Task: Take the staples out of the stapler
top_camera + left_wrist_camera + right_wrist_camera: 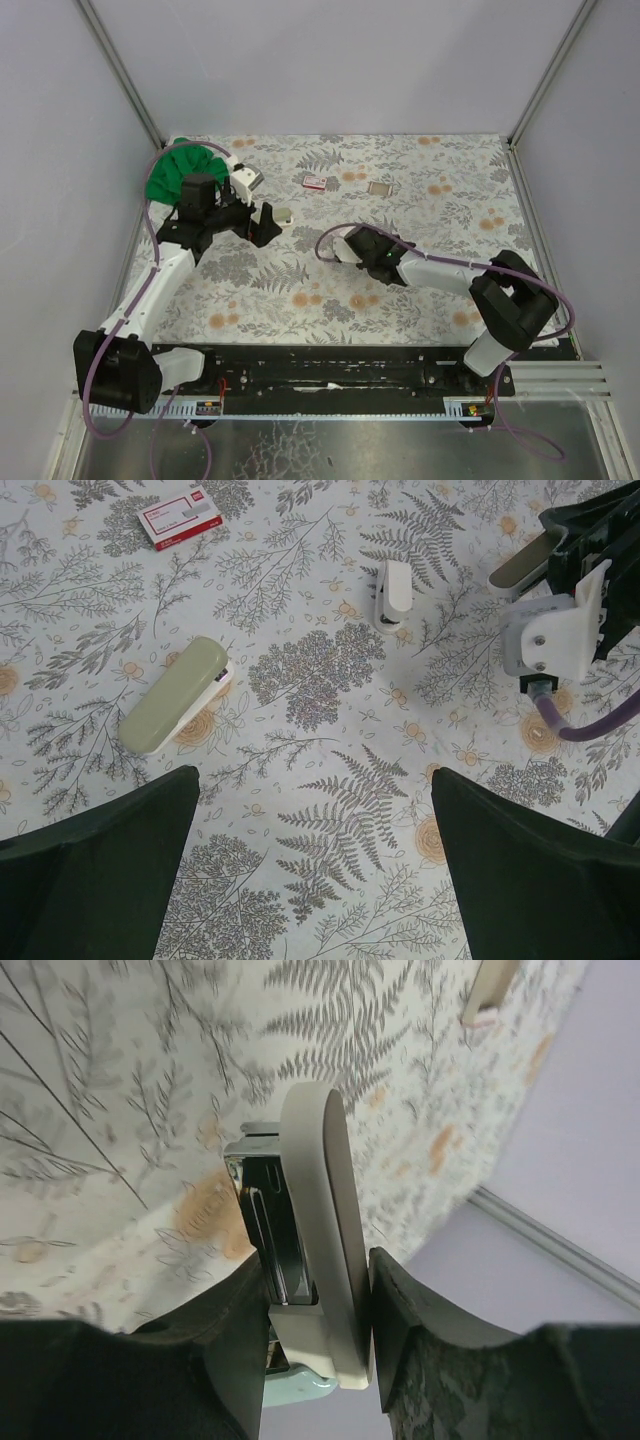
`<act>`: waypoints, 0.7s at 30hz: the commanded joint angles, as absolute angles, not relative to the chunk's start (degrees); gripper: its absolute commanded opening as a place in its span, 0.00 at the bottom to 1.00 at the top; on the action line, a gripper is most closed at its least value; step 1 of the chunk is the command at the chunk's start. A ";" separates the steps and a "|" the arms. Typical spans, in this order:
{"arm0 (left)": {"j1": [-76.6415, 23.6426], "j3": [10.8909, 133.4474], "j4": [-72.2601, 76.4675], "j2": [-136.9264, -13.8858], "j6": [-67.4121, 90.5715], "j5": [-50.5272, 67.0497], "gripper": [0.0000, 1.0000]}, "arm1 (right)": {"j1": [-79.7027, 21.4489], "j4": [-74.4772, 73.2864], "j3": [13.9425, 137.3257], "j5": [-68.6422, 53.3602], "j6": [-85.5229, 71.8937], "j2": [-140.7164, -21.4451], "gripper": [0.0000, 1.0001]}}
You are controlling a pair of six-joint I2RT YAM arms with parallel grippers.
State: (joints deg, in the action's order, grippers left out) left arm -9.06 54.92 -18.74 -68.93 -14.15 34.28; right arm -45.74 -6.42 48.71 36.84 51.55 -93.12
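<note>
Over the tabletop (440,210), the right claw (320,1290) grips the beige stapler (318,1180), staples not visible, the left claw (315,860) gaping wide: unloading seems barely begun, so next its magazine (275,1230) needs opening.

A table (260,300) covered with a white cloth printed in grey ferns and orange flowers is shown. A crumpled green cloth (180,165) is laid in the 10 o'clock corner. A small red-and-white cardboard box (315,181) is placed at 11 o'clock, and a small flat greyish rectangular item (381,187) at 1 o'clock. A sage-green oblong plastic stapler (285,214) lies at 10 o'clock, nearer the centre. In the left wrist view, a small white plastic piece (392,592) lies apart from it.
</note>
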 commanded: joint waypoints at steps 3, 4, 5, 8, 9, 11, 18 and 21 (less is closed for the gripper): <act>-7.92 54.63 -14.68 -67.12 -13.20 34.29 1.00 | -44.42 -16.55 56.78 25.79 42.31 -90.39 0.33; -7.85 54.67 -14.68 -67.08 -13.20 34.30 1.00 | -45.26 -12.40 54.39 31.48 45.55 -90.73 0.33; -7.76 54.67 -14.68 -67.12 -13.15 34.29 1.00 | -46.27 -7.11 51.78 36.45 49.62 -91.43 0.36; -7.60 54.67 -14.60 -67.19 -12.89 34.34 1.00 | -46.51 -6.45 52.34 40.45 50.15 -94.51 0.36; -7.52 54.67 -14.59 -67.21 -12.92 34.35 1.00 | -47.18 -5.40 51.99 42.51 51.84 -94.95 0.37; -7.35 54.50 -14.59 -66.87 -12.83 34.35 1.00 | -47.46 -0.97 50.61 45.49 54.74 -96.88 0.38; -6.99 53.59 -13.80 -66.55 -12.66 34.55 1.00 | -50.12 -1.79 46.63 47.74 61.50 -104.03 0.37; -6.94 53.74 -13.80 -66.71 -12.51 34.84 1.00 | -50.79 -4.37 47.85 47.52 58.63 -105.63 0.36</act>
State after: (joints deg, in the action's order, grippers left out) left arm -7.42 54.19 -18.31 -67.29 -13.30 34.30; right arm -49.25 -2.31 47.20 44.38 57.47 -104.18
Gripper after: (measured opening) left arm 0.998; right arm 0.457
